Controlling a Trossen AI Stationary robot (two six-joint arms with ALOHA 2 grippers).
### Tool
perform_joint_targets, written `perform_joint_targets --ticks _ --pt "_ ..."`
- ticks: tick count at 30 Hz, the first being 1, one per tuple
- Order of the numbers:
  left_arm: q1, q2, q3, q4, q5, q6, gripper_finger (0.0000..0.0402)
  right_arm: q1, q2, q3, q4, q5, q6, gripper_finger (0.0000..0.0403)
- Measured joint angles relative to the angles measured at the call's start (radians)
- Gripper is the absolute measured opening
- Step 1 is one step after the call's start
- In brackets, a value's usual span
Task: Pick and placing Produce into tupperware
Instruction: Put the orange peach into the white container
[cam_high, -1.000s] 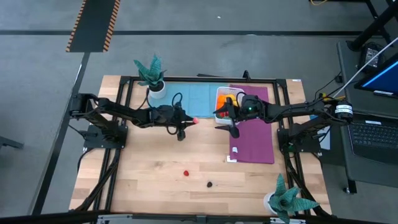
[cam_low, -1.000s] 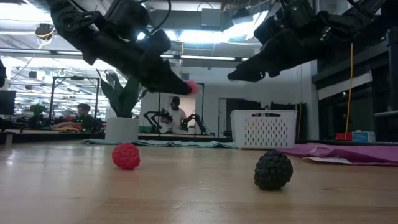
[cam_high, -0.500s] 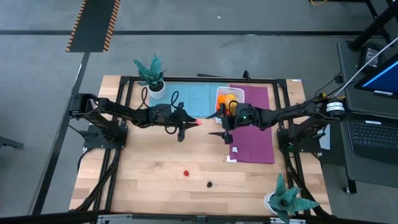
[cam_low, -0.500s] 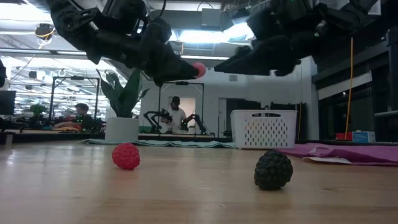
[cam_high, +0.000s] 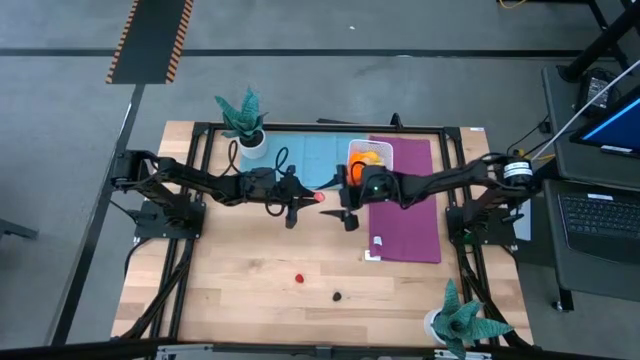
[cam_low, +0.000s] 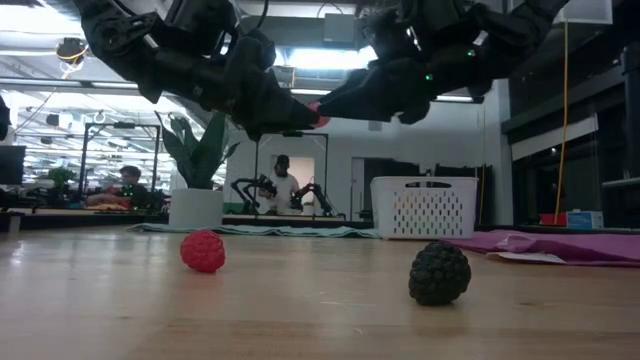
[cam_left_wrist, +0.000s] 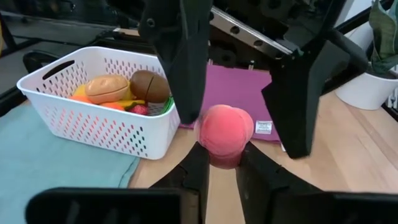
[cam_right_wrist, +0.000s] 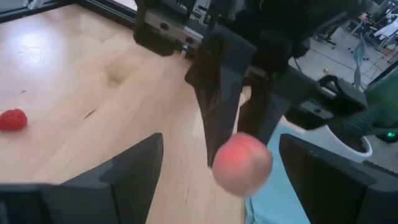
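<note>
The left gripper (cam_left_wrist: 219, 163) pinched a pink peach (cam_left_wrist: 225, 131) in the air over mid-table. The right gripper (cam_high: 343, 203) was right there facing it, fingers (cam_left_wrist: 297, 93) spread wide either side of the peach, not touching. The basket (cam_left_wrist: 99, 124) sat just behind, holding produce (cam_left_wrist: 107, 88). A raspberry (cam_low: 203, 251) and a blackberry (cam_low: 439, 272) lay on the wood near the front edge.

A pink-red round toy peach (cam_left_wrist: 225, 129) shows against a perforated white plastic basket (cam_left_wrist: 106, 124), a purple flat mat (cam_high: 405, 215), a teal cloth mat (cam_high: 310, 160) and a pale wooden worktop (cam_high: 240, 270).
</note>
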Motion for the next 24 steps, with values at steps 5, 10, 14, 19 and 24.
perform_joint_targets --ticks 5,10,14,19,24 --pt "0.0 0.0 0.0 -0.004 0.0 0.0 0.0058 0.001 0.032 0.038 -0.019 0.0 -0.05 0.0319" --pt "0.0 0.0 0.0 -0.007 0.0 0.0 0.0053 0.001 0.029 0.053 -0.056 0.0 -0.051 0.0319" --pt "0.0 0.0 0.0 -0.007 0.011 0.0 0.006 0.001 0.028 0.053 -0.073 0.0 -0.051 0.0319" --pt "0.0 0.0 0.0 -0.007 0.049 0.0 0.0053 0.001 0.028 0.053 -0.106 0.0 -0.051 0.0319" --pt "0.0 0.0 0.0 -0.007 0.049 0.0 0.0055 0.001 0.027 0.053 -0.105 0.0 -0.051 0.0315"
